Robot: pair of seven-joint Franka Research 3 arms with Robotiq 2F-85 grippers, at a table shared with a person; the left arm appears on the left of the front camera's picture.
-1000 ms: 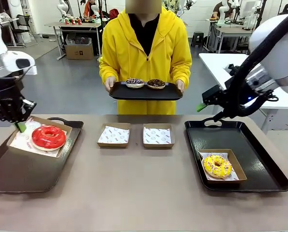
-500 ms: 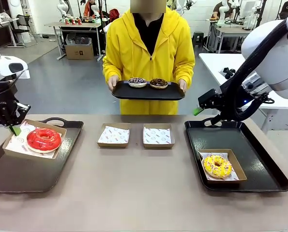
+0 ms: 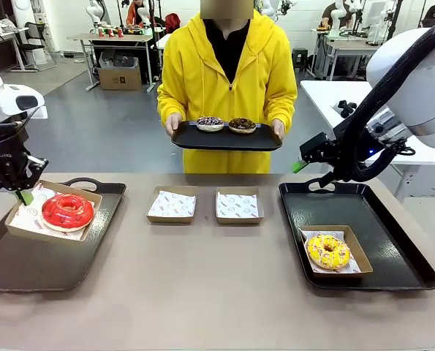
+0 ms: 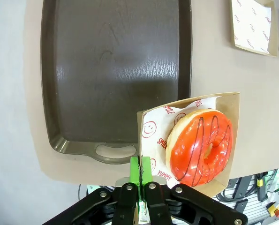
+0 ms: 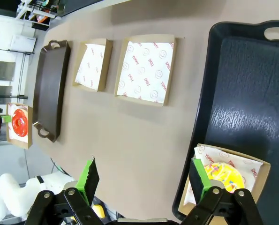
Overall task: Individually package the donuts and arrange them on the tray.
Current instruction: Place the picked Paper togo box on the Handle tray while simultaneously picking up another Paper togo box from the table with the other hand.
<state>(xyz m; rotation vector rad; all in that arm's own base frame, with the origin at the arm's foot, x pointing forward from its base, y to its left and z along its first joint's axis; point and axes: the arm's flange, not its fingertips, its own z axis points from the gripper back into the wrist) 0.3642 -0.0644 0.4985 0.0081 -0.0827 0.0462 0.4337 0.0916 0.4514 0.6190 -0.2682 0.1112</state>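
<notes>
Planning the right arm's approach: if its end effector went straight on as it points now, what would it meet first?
Likely the bare tabletop, between the nearer empty box and the right tray; nothing stands before the open right end effector. Depth is hard to judge.

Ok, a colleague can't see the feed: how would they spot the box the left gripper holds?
Find the dark tray on the robot's left. At its far left corner the left gripper pinches a cardboard box by its rim. It alone carries the glossy red donut; the middle boxes hold only paper.
</notes>
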